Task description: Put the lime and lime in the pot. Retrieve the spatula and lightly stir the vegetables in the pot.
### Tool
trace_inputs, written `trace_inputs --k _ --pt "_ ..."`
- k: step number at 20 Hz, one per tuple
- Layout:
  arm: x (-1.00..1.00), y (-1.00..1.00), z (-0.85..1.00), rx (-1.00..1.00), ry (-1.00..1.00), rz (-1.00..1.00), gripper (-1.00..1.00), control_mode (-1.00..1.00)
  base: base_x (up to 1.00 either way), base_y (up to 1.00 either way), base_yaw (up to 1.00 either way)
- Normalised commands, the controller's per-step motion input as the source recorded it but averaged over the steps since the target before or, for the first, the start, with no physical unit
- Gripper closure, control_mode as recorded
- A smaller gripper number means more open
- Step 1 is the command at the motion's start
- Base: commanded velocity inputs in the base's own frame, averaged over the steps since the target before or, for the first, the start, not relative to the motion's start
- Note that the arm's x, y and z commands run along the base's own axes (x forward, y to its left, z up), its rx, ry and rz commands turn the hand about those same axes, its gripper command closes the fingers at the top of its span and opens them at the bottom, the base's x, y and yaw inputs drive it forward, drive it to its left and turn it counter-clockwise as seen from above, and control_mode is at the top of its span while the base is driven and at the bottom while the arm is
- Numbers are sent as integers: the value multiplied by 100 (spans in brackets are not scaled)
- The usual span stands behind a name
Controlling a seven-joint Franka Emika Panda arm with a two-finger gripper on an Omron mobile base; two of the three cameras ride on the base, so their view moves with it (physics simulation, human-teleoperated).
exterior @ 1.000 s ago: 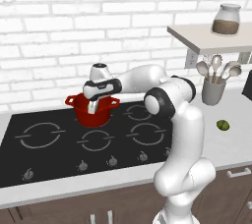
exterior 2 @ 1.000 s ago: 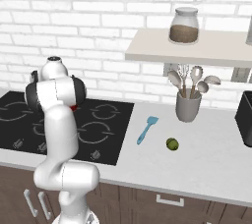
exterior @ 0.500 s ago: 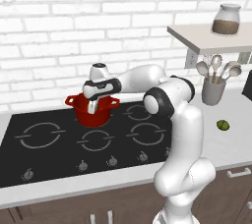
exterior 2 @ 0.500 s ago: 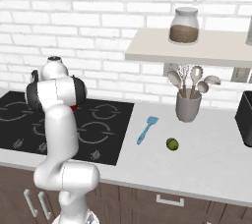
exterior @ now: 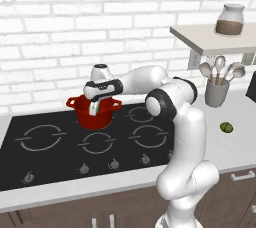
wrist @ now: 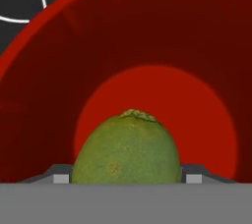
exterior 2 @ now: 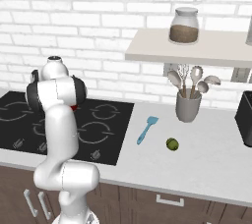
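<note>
While the pincer (exterior: 95, 107) hung over the red pot (exterior: 95, 113) on the black hob (exterior: 60, 147), it gripped a lime (wrist: 126, 149) between its fingertips (wrist: 60, 177), the fruit poised above the pot's bare red floor. To the right of the pot (well apart, off the hob) the second lime (exterior 2: 172, 144) lay on the desk (exterior 2: 206, 159). The blue spatula (exterior 2: 147, 129) lay between hob and that lime. A grey crock of utensils (exterior 2: 188, 105) stood behind them, under a shelf (exterior 2: 197, 51) bearing a jar (exterior 2: 184, 25).
</note>
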Motion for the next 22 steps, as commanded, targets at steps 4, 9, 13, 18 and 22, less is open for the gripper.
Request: trace_inputs --k 4,9,13,18,22 --pt "0 0 0 0 0 0 -100 -100 0 0 0" --pt "0 0 0 0 0 0 -100 -100 0 0 0" --pt "-11 0 59 0 -1 0 -100 -100 0 0 0" --pt "-13 0 73 0 0 0 -100 -100 0 0 0" --pt "-30 -4 29 0 -1 -6 -100 -100 0 0 0"
